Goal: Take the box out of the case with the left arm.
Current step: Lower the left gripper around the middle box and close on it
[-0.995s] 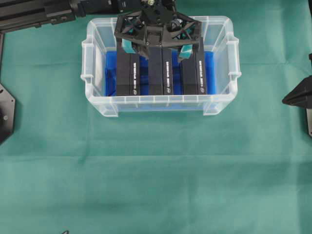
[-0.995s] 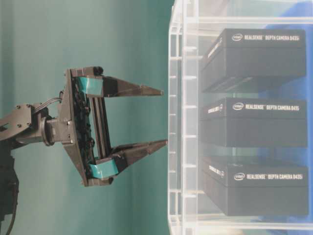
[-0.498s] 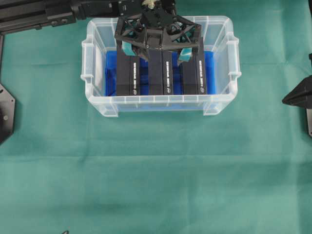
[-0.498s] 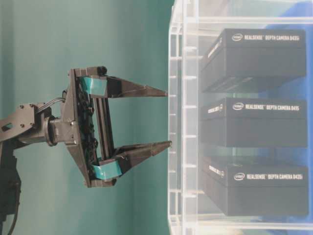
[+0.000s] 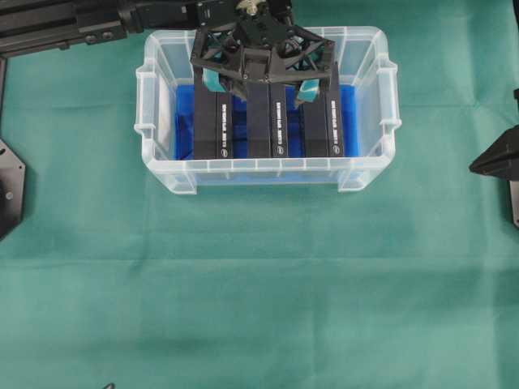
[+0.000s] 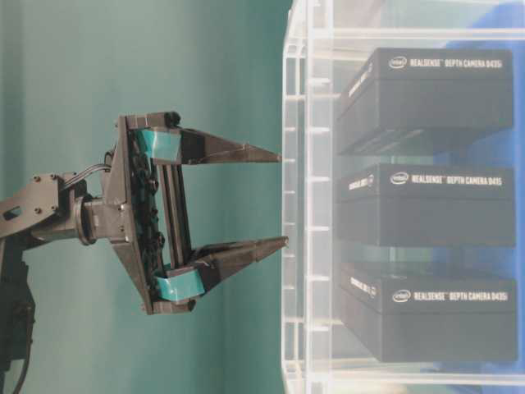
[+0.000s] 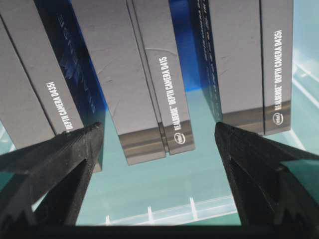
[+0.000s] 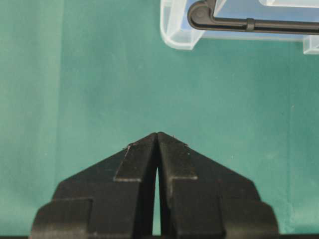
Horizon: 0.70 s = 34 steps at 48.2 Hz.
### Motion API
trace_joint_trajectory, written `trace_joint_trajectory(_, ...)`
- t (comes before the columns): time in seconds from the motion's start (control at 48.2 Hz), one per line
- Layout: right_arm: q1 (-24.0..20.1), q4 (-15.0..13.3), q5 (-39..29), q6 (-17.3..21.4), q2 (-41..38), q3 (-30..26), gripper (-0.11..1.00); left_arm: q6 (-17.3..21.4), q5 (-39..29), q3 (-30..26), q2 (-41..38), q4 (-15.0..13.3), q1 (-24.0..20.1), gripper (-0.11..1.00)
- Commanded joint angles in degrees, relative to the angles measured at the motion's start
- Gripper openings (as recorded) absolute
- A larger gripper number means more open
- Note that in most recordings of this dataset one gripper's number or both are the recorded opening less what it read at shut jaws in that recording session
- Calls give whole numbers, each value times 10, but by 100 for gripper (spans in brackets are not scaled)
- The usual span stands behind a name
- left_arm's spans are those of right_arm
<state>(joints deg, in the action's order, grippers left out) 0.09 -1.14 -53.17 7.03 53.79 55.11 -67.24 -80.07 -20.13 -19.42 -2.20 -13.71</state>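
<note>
Three black boxes side by side in case (image 5: 268, 174), each printed "RealSense Depth Camera D435i" or, on the middle one, "D415", Intel logo beside it. Left box (image 5: 212, 130), middle box (image 5: 268, 130), right box (image 5: 328, 130), standing on blue lining (image 5: 185, 121). Left tool (image 5: 261, 85) spread wide above middle box, touching nothing. Green cloth covers table (image 5: 259, 284). Right tool (image 8: 157, 137) pressed together, well apart from case.

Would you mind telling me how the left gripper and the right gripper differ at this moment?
The left gripper is open, its fingers spread wide; the right gripper is shut, its fingers meeting at the tips. The left gripper hangs over the case, straddling the middle box; the right gripper sits apart from the case, over bare green cloth. Both are black and hold nothing.
</note>
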Motion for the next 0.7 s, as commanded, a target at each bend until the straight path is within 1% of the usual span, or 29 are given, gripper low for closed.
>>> trace_joint_trajectory(0.0, 0, -1, 2, 1, -5, -15, 2, -1, 2, -6, 11, 2, 2, 98)
trace_joint_trajectory(0.124, 0, -1, 2, 1, -5, -15, 2, -2, 2, -5, 11, 2, 2, 98)
trace_joint_trajectory(0.394, 1, -1, 2, 1, -5, -15, 2, -4, 6, 11, 11, 11, 2, 98)
trace_joint_trajectory(0.684, 1, -1, 2, 1, -5, -15, 2, -18, 45, 50, 14, 19, 2, 98)
